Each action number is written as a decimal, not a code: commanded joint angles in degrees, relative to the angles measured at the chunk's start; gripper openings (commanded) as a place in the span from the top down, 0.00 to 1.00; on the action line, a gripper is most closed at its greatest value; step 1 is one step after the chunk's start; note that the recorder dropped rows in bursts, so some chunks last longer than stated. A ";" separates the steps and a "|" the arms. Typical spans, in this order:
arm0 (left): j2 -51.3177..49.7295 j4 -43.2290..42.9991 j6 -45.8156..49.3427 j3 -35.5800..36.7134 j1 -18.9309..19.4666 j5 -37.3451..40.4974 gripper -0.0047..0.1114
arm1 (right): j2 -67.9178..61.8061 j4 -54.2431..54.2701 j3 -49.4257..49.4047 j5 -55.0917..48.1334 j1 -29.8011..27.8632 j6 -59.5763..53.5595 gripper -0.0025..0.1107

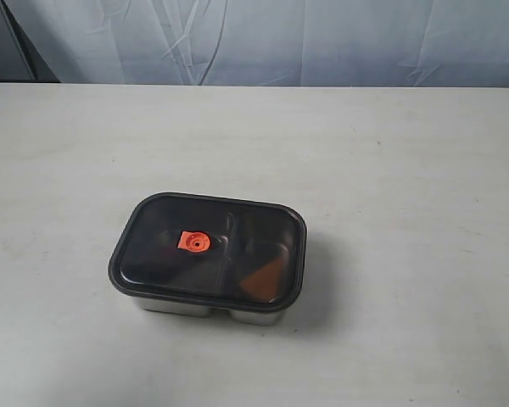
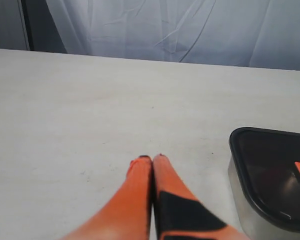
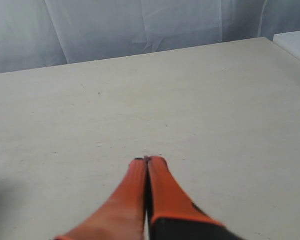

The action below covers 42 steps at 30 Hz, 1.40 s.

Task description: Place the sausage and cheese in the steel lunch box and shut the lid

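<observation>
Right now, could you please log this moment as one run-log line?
lid: on steel lunch box | cheese: visible under lid | sausage: unclear | left gripper: shut, empty | right gripper: shut, empty

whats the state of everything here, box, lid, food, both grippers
lid: on the box, closed
steel lunch box: upright on the table, covered
cheese: inside the smaller compartment, seen through the lid
sausage: cannot make it out through the dark lid
left gripper: shut, empty, beside the box
right gripper: shut, empty, over bare table
</observation>
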State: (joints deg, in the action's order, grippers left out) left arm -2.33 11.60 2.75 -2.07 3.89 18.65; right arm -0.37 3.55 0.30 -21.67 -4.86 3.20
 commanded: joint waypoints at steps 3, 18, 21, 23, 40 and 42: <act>2.17 -0.10 -1.14 2.07 0.18 -0.31 0.96 | 0.37 0.17 -0.30 0.61 -0.31 -0.13 0.99; 2.33 -5.19 -1.52 2.07 0.18 -8.25 0.96 | 0.37 0.17 -0.30 0.86 -0.31 -0.03 0.99; 2.33 -5.34 -1.52 2.07 0.18 -8.25 0.96 | 0.37 0.17 -0.30 0.86 -0.31 -0.03 0.99; 2.33 -5.34 -1.52 2.07 0.18 -8.25 0.96 | 0.37 0.17 -0.30 0.86 -0.31 -0.03 0.99; 2.33 -6.43 -1.41 2.07 0.18 -8.25 0.96 | 0.37 0.17 -0.30 0.69 -0.31 -0.05 0.99; 2.33 -6.41 -1.30 2.07 0.18 -8.25 0.96 | 0.37 0.17 -0.30 0.69 -0.31 -0.05 0.99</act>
State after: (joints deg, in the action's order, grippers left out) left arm -0.37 5.53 1.54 -0.28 3.89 10.97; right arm -0.37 3.55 0.30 -21.67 -4.86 3.20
